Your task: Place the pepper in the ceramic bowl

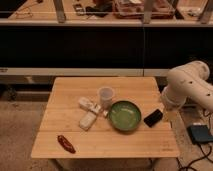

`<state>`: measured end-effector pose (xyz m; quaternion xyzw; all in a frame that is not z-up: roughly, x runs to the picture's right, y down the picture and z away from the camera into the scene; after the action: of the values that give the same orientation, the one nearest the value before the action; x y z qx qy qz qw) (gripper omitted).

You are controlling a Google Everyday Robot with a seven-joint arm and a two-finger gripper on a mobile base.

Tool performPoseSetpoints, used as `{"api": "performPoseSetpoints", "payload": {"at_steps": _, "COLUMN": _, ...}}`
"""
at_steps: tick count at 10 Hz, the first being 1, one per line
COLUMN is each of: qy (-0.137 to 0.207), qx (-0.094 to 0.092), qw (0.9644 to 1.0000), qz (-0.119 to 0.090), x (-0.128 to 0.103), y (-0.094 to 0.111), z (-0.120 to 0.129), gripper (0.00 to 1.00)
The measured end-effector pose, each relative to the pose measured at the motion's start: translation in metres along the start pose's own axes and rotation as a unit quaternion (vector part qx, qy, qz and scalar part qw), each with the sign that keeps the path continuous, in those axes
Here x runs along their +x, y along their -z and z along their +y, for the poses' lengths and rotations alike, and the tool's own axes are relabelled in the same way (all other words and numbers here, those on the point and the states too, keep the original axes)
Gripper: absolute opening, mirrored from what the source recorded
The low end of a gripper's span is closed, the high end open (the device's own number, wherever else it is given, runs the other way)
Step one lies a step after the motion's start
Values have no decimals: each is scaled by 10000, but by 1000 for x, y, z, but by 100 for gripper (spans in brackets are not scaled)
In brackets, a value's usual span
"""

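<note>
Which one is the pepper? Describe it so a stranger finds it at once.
Start at the wooden table and go to its front left corner, far from the gripper by the green bowl on the right. The pepper lies there alone: slim, dark red and curved, unlike the white blocks and pale cup mid-table.
</note>
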<state>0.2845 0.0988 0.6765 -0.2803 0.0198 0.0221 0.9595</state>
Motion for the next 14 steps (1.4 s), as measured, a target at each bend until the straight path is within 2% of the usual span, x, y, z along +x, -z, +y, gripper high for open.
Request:
{"api": "performPoseSetpoints", "payload": {"at_steps": 11, "qy": 6, "qx": 11, "qw": 10000, "qz": -6, "x": -1, "y": 1, "z": 0, "gripper": 65}}
{"api": "performPoseSetpoints", "payload": {"at_steps": 12, "qy": 113, "qx": 96, "qw": 9999, "qz": -61, "x": -9, "y": 6, "z": -3, "gripper": 65}}
{"api": "performPoseSetpoints", "payload": {"at_steps": 13, "qy": 478, "qx": 274, "qw": 9982, "qz": -253, "x": -40, "y": 19, "z": -8, "gripper": 65}}
{"api": "performPoseSetpoints", "payload": {"at_steps": 14, "qy": 842, "qx": 394, "qw": 9947, "qz": -449, "x": -71, "y": 30, "z": -8, "gripper": 65}}
